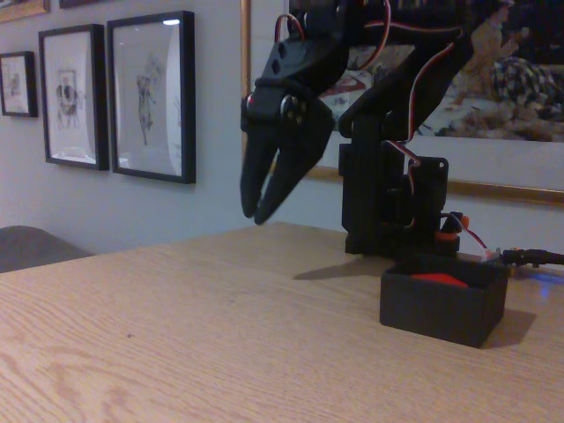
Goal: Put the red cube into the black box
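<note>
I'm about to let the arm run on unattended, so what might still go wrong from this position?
1. The red cube shows below the rim of the black box, but it may sit tilted rather than flat; a knock could tip it out.
2. The gripper hangs above the table, left of the box, fingertips nearly together. A low sweep back towards the base could strike the box wall.
3. The box stands close to the arm's base, where loose wires hang.

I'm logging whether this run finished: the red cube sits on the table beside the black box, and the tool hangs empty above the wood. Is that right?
Not quite. In the fixed view the red cube lies inside the black box, its top showing below the rim, not beside it on the table. The tool does hang empty above the wood.
</note>
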{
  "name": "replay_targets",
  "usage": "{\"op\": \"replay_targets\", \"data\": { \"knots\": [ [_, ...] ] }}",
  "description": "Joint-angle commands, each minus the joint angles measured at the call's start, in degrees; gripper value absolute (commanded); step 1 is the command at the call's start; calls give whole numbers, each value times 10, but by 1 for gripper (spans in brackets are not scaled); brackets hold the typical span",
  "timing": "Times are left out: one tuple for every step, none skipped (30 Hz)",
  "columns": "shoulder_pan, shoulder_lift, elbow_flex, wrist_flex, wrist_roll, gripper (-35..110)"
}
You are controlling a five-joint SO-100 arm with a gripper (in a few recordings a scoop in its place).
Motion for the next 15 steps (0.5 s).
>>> {"op": "replay_targets", "data": {
  "knots": [
    [1, 33, 14, 0, 7, 2],
    [6, 41, 19, 0, 6, 1],
    [11, 47, 25, -3, 5, 1],
    [13, 50, 32, -8, 4, 1],
    [15, 50, 37, -13, 4, 0],
    [18, 50, 40, -17, 2, 0],
    [23, 52, 42, -18, -4, 0],
    [27, 55, 45, -18, -11, -1],
    [32, 60, 47, -18, -16, -1],
    [35, 64, 51, -19, -21, -1],
    [38, 66, 54, -21, -27, -1],
    [39, 66, 58, -25, -31, 0],
    [39, 65, 62, -29, -33, 0],
    [38, 65, 65, -31, -35, -1],
    [36, 69, 68, -32, -35, -1]
  ]
}}
